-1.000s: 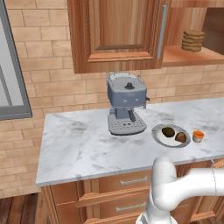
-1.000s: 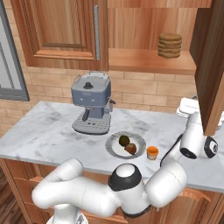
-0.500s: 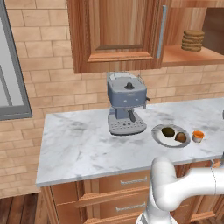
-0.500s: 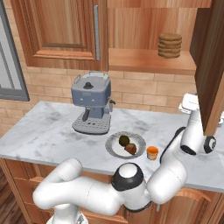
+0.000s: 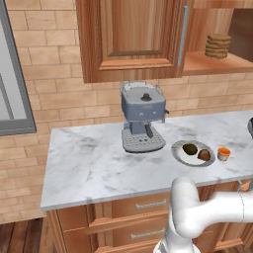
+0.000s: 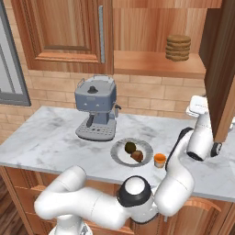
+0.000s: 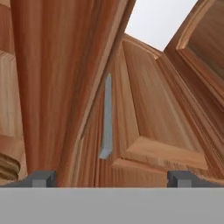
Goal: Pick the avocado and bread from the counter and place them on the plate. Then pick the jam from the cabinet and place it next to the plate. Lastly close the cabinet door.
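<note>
Presently, item one: hand (image 7: 111, 179), fingers spread wide with nothing between them, raised beside the open brown wooden cabinet door (image 6: 221, 69), pointed up along its edge.

Item two: round grey plate (image 6: 120, 153) on the white marble table (image 6: 50, 133), below and left of the door, carrying the dark green avocado (image 6: 130, 147) and the brown bread piece (image 6: 137, 156).

Item three: small orange jam jar (image 6: 159, 160), just beside the plate, toward the door.

Step judged in hand: closing the cabinet. Next move likely calls for pressing the door's outer face and swinging it shut.
</note>
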